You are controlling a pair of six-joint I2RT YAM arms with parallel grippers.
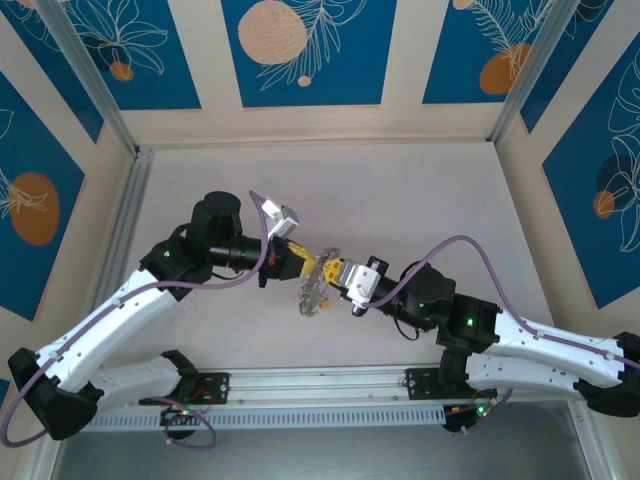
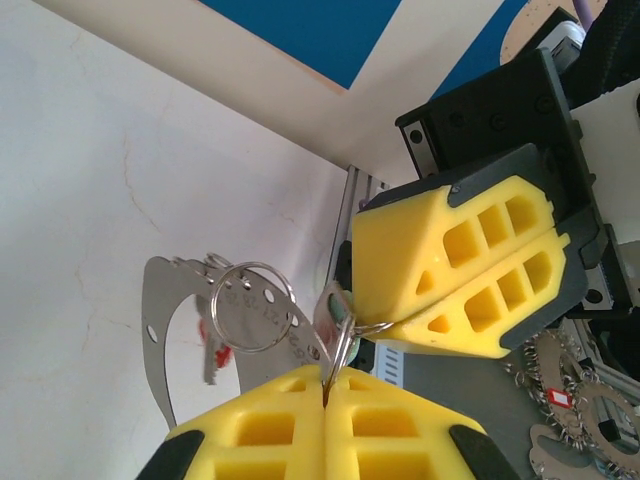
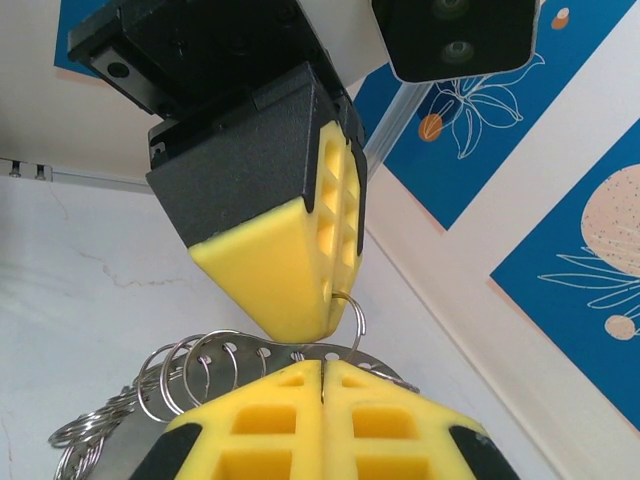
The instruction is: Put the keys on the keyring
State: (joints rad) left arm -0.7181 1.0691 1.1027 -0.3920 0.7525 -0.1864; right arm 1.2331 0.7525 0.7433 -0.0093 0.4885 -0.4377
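Both arms meet mid-table, above the surface. Left gripper (image 1: pixel 298 266) is clamped shut on the teal key's wire ring. Right gripper (image 1: pixel 328 268) is closed on the keyring (image 1: pixel 315 293), which hangs between the two tips. Red key (image 2: pixel 215 352) dangles from the keyring's rim. Table (image 1: pixel 400 200) lies below.

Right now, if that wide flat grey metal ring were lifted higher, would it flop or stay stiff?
The flat grey metal ring probably stays stiff: it looks like flat, unbent sheet metal. Its small wire loops hang loose, so they'd likely swing and jingle.
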